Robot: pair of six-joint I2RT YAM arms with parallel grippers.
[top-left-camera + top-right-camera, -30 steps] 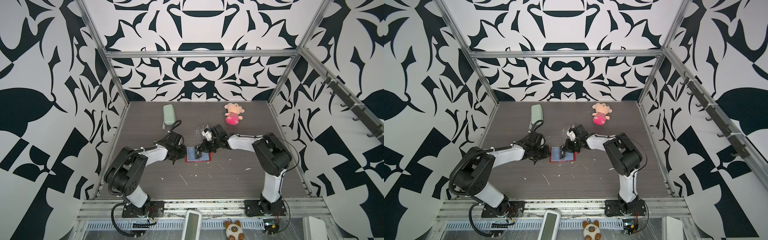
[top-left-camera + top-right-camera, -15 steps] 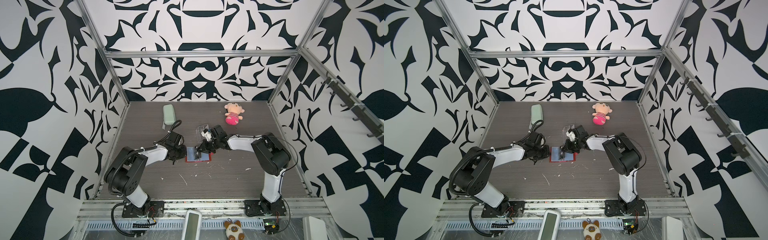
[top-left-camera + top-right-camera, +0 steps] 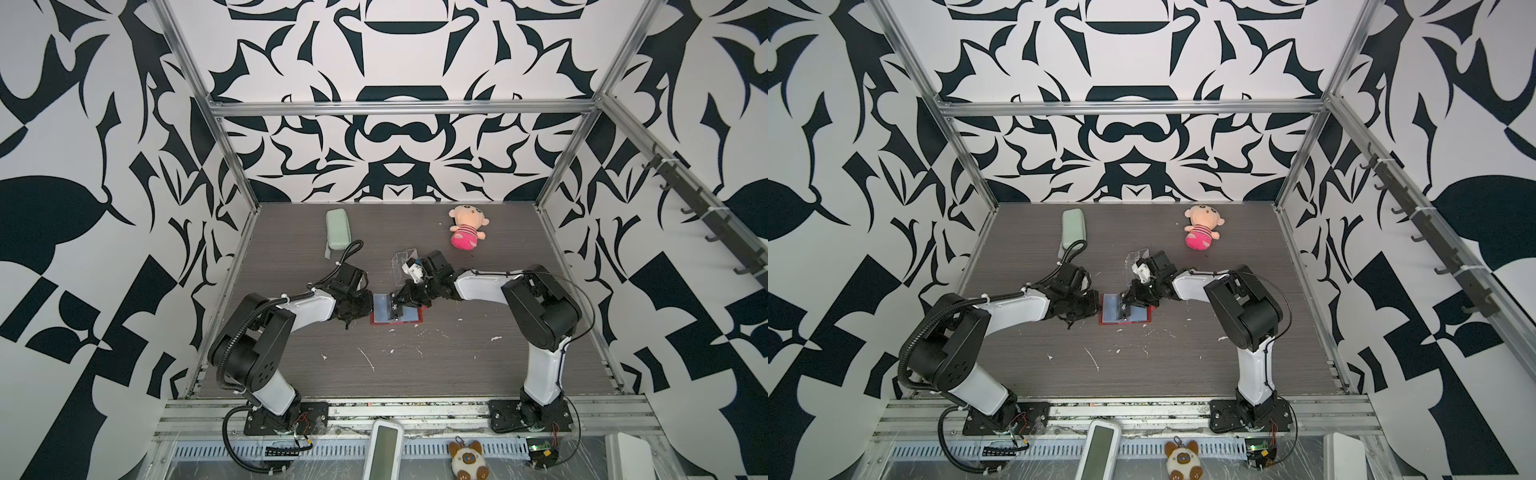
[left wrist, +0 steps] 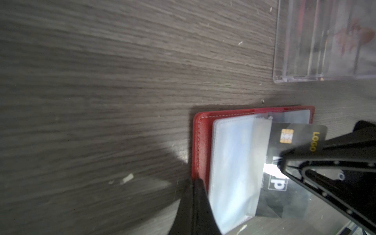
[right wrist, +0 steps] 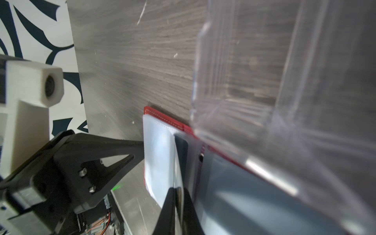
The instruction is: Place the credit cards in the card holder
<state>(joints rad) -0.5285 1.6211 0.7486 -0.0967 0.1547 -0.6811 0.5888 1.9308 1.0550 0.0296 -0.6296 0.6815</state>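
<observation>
Card holder (image 3: 415, 316) lies open and flat at the middle of the table (image 3: 415, 374), red cover down and clear sleeve pages up. Your left gripper (image 3: 371, 309) sits at its 9 o'clock edge with the fingers pressed together, the tip resting on the red rim. Your right gripper (image 3: 401, 300) reaches in from 2 o'clock and pinches a dark card (image 3: 392, 309) by one edge. A clear acrylic box (image 3: 405, 259) stands just beyond the holder at 12 o'clock, close behind the right wrist, which hides part of it in both top views. A pale green case (image 3: 338, 228) lies well off at 11 o'clock and a plush doll (image 3: 465, 228) at 1 o'clock, both apart from the arms. White flecks (image 3: 365, 357) dot the table toward 6 o'clock. Both top views give you the card only as a small dark slab raised over the pages. The left wrist view shows more: a gold chip and gold "LOGO" lettering on the card (image 4: 295, 138), with its opposite edge under a lifted clear page (image 4: 262, 142). You cannot tell whether that edge is inside a pocket. In the right wrist view the box (image 5: 284, 81) fills the upper right of the frame and covers part of the holder's (image 5: 162, 116) far edge. That view does show the card (image 5: 181, 150) edge-on between the two right fingers (image 5: 168, 203).
</observation>
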